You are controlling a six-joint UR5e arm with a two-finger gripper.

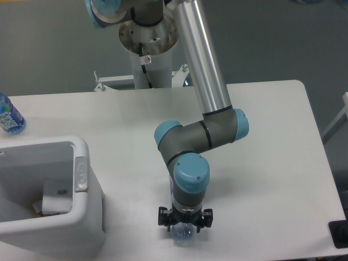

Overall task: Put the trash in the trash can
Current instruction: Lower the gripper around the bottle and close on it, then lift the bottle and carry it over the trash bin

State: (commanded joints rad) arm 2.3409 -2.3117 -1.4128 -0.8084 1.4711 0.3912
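Two black fingers of your gripper [184, 224] sit on either side of the clear plastic bottle [183, 234], whose bluish end pokes out just below them; the jaws look closed narrowly on it, though the wrist hides the contact itself. This sits near the table's [272, 163] front edge, toward 6 o'clock in the view. At about 9 o'clock from the gripper, well apart, you have the white trash can [87, 217], grey oval patch on its right rim; inside lies pale crumpled paper [57, 197], detail too small to tell. At 10 o'clock, at the far left edge, stands an upright blue-tinted bottle [9, 115] with a printed label whose writing you cannot read.
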